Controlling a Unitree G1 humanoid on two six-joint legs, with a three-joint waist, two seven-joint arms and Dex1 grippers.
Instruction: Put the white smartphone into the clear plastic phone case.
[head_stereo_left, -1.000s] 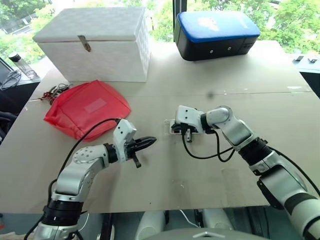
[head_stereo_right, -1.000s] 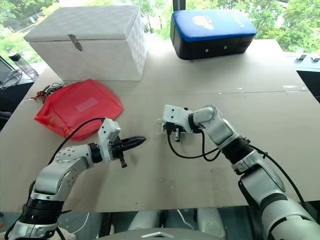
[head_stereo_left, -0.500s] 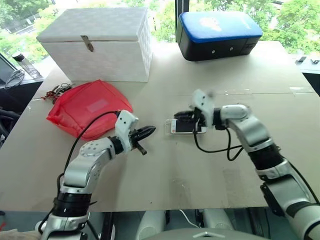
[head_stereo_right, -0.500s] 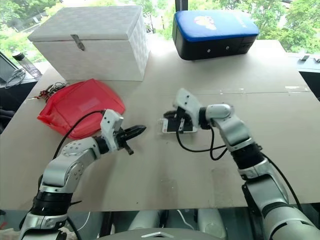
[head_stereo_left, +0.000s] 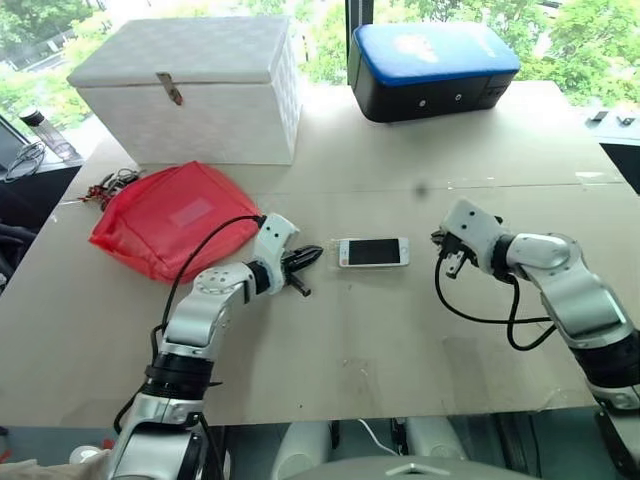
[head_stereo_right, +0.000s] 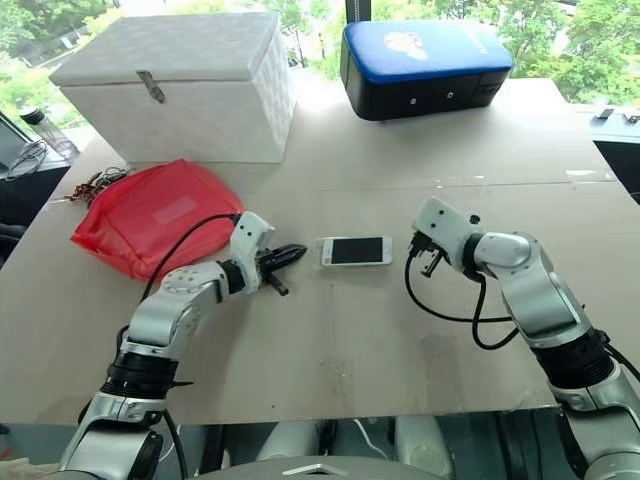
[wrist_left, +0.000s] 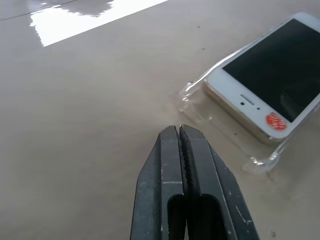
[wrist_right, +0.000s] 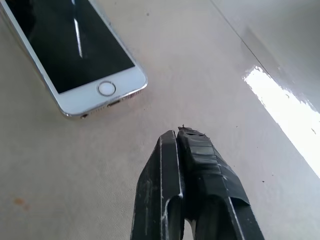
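The white smartphone (head_stereo_left: 373, 251) lies flat, screen up, in the middle of the table. The clear plastic phone case (wrist_left: 194, 98) shows as a thin transparent rim around the phone's (wrist_left: 270, 80) left end; I cannot tell whether the phone sits fully inside it. My left gripper (head_stereo_left: 314, 253) is shut and empty, with its tip (wrist_left: 179, 131) just short of that end. My right gripper (head_stereo_left: 445, 250) is also shut and empty. It hovers a little off the phone's right end, where the home button (wrist_right: 106, 88) is.
A red pouch (head_stereo_left: 175, 215) lies at the left, with a tangle of thin wires beyond it. A white latched box (head_stereo_left: 190, 85) and a blue-topped black box (head_stereo_left: 432, 65) stand at the back. The table's front edge (head_stereo_left: 350, 412) runs close below both arms.
My right gripper has lifted off the phone and drawn away to the right, uncovering it. My left gripper has moved right, up to the phone's left end. Both stayed shut.
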